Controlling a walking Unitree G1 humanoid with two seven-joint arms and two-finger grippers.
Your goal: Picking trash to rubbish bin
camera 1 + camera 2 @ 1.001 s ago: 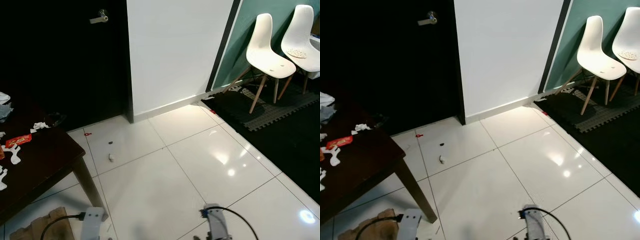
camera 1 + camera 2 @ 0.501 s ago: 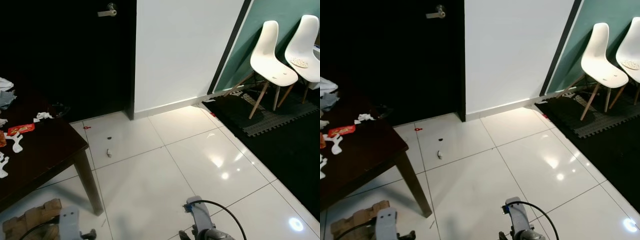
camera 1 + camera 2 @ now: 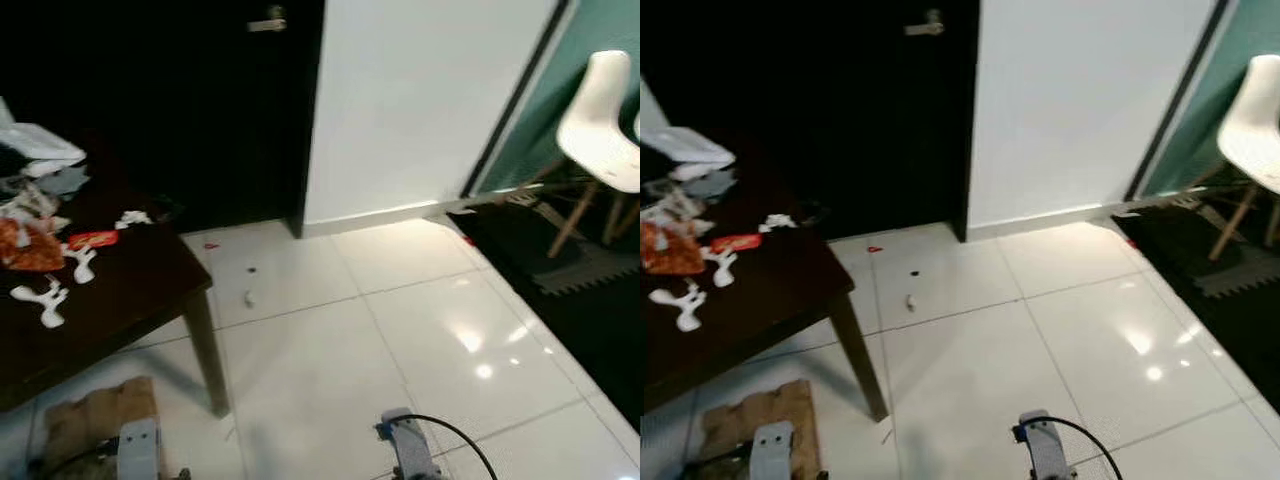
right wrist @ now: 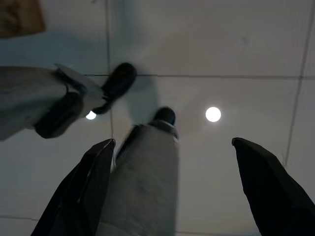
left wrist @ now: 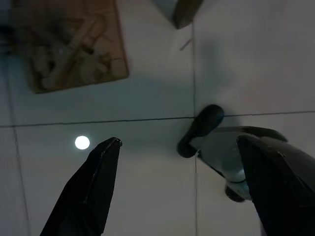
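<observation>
Risk: blurred head views suggest the robot is walking; the desk (image 3: 790, 300) leg, lower left, could snag the left arm, or floor scraps get stepped on.

Nearest: left tool (image 5: 179, 182) and right tool (image 4: 174, 184), both hanging low w/ fingers spread wide, nothing held, aimed at floor tiles.
Next: cardboard (image 3: 760, 415), bottom left.
Mid: wrappers & paper trash (image 3: 685, 255) on desk, left edge, well apart from both tools.
Far: small floor scraps (image 3: 908, 300) upper centre. Bin: can't tell where.

Head views motion-blurred; glare spots on floor (image 3: 470, 345); wrist views dim.
</observation>
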